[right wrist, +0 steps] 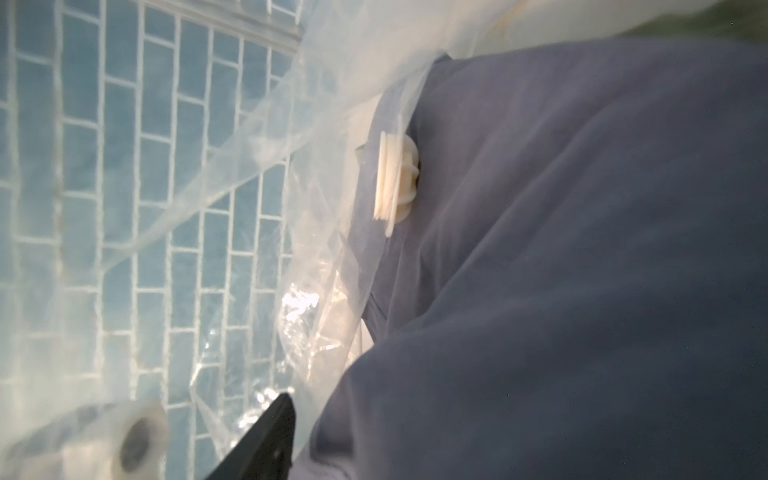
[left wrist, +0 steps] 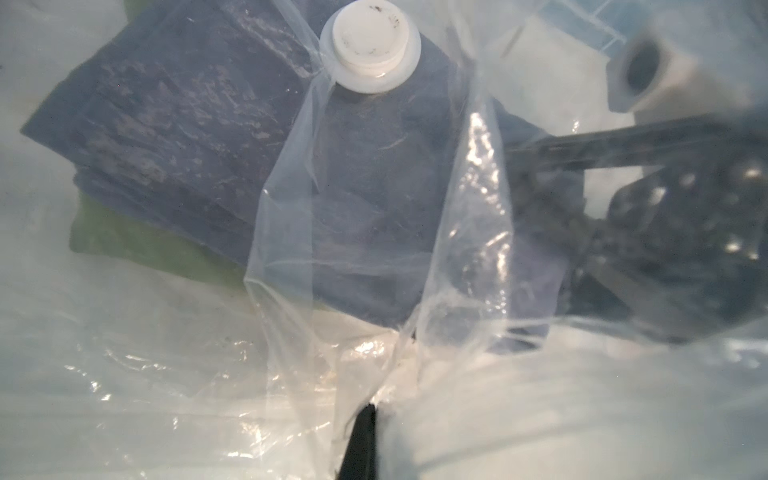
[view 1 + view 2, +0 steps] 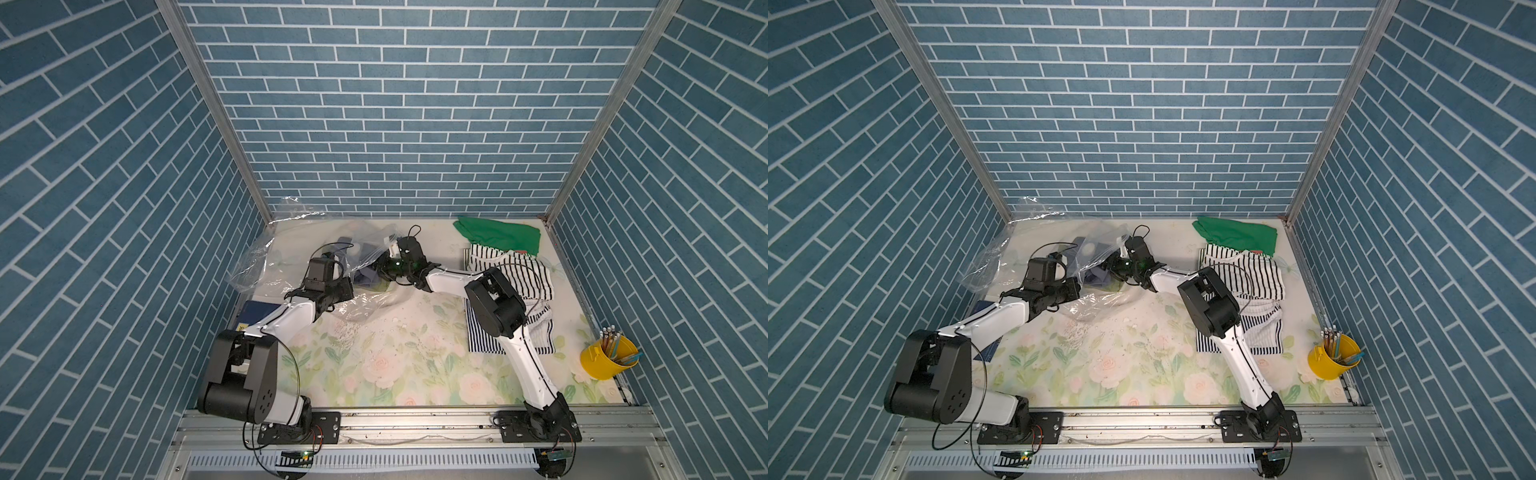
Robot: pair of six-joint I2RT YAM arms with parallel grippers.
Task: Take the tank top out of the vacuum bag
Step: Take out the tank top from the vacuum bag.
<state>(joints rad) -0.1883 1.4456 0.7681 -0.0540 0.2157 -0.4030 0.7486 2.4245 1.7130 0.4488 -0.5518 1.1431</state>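
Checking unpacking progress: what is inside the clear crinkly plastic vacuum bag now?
A folded dark blue-grey garment lies inside the vacuum bag, against its round white valve. A green patch shows under the garment; whether it is cloth or table print is unclear. Inner folds are hidden.

This looks like a robot test booth in a lab. Blue brick-picture walls [image 3: 395, 104] on metal posts [image 3: 218, 116] box in a flowery tabletop [image 3: 374, 365]. The left arm [image 3: 291, 316] and right arm [image 3: 525, 365] are bolted to a metal rail [image 3: 415, 422].
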